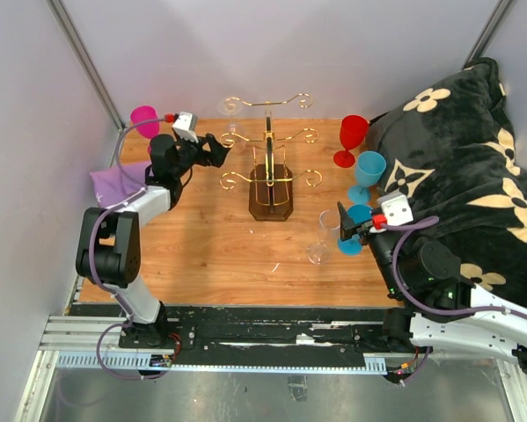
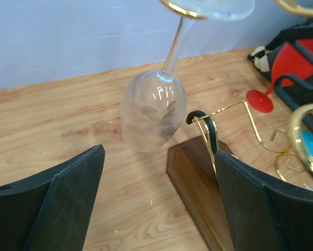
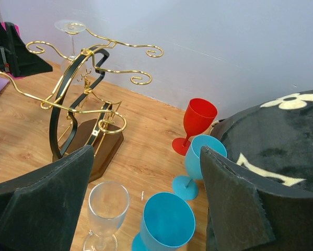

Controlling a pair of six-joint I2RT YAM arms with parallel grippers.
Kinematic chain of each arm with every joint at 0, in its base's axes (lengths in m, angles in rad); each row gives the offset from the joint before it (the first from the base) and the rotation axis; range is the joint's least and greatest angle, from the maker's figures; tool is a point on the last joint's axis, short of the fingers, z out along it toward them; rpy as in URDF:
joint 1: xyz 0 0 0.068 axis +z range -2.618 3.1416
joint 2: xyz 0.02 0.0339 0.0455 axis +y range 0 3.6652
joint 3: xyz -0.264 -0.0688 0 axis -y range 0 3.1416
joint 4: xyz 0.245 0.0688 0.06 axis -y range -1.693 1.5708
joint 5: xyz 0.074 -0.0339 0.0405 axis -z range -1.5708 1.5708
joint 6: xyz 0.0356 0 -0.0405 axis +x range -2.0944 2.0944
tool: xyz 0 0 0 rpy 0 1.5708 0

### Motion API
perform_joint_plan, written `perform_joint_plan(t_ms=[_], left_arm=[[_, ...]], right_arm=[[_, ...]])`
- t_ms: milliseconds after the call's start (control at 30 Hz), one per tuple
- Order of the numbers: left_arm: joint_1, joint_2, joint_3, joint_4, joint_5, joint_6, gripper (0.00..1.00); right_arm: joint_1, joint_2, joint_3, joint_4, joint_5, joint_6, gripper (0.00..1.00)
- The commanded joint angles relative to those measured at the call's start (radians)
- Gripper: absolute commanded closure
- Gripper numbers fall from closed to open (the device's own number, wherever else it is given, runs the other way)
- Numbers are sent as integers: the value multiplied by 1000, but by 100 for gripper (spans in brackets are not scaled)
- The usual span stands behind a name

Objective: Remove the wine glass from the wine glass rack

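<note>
The wine glass (image 2: 153, 111) is clear and hangs upside down, its foot caught in a gold hook arm at the back left of the wine glass rack (image 1: 270, 171). In the top view the glass's foot (image 1: 230, 106) shows over that arm. My left gripper (image 2: 159, 204) is open just short of the bowl, nothing between its fingers; the rack's brown wooden base (image 2: 195, 178) lies beside the right finger. My right gripper (image 3: 146, 204) is open near the table's right side, over standing glasses, holding nothing. The right wrist view shows the rack (image 3: 78, 104) with the glass (image 3: 70, 26) at its far side.
A clear glass (image 1: 320, 237) stands right of the rack. Two blue glasses (image 1: 369, 169) (image 1: 355, 233) and a red one (image 1: 351, 139) stand further right by a black flowered blanket (image 1: 465, 167). At the left wall are a pink glass (image 1: 144, 119) and a purple cloth (image 1: 113, 185).
</note>
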Motion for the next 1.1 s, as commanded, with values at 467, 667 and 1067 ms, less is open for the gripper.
perform_joint_plan(t_ms=[467,667,1067], left_arm=[[-89,285,-36,667,-133,112,2],[-91,297,-66,715,-249,148,2],[-84,438,-47,962,-188,50,0]], right_arm=[[12,-37,50,-6,23,-59,18],[12,-37,52,-5,23,-72,18],[12,-30,59,2,23,-88,18]])
